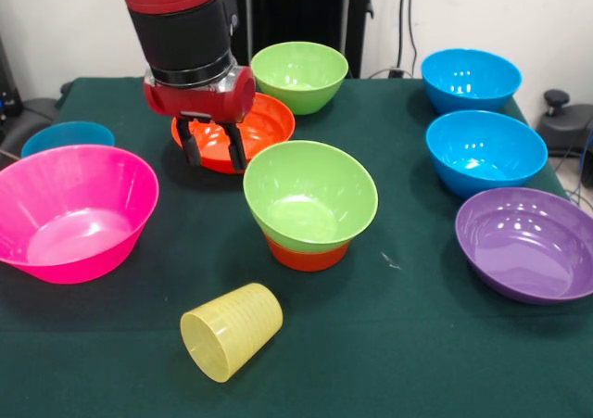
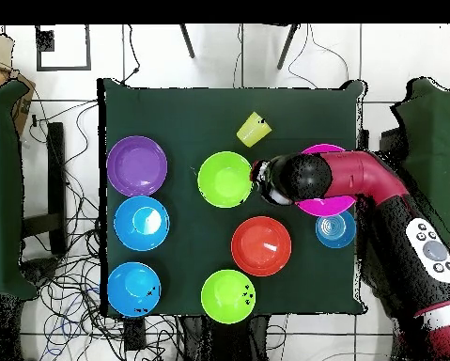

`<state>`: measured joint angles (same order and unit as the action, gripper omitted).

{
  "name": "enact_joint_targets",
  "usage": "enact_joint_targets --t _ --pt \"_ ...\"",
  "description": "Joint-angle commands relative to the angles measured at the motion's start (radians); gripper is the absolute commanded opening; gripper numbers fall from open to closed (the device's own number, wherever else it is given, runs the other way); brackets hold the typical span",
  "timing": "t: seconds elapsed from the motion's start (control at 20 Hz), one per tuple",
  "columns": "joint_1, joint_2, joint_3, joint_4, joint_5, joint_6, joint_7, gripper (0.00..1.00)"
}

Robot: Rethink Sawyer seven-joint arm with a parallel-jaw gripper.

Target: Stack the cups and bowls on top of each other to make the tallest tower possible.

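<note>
A: Green cloth table [image 1: 445,344], cables on the floor behind. What are the fingers doing?

B: The gripper [image 1: 212,145] hangs wide open and empty between a green bowl and the pink one.

A: And the cup [image 1: 232,331]?

B: On its side at the front, ribbed, pale yellow. Probably light and slippery; pinch its rim wall.

A green-clothed desk [image 1: 417,344] spreads beneath my jaws. Beyond its edges, right up against them, cables [image 2: 69,282] tangle over the tiled floor [image 2: 397,56].

Open cloth [image 1: 408,344] beside fallen cup [image 1: 232,331], bowls crowding edges
</note>
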<state>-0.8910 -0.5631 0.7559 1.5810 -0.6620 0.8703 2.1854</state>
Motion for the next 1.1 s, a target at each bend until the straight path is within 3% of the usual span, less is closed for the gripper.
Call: enact_joint_targets --t 0.05,0.6,0.9,1.1 --pt "0.073 0.043 -0.069 -0.039 -0.103 0.035 -0.201 1.00" --pt "0.079 -0.029 -0.071 0.010 -0.084 0.042 -0.179 1.00" --pt "0.071 0.037 -0.087 -0.005 -0.119 -0.009 -0.181 1.00" --pt "0.047 0.082 -0.082 -0.027 -0.126 -0.007 -0.238 1.00"
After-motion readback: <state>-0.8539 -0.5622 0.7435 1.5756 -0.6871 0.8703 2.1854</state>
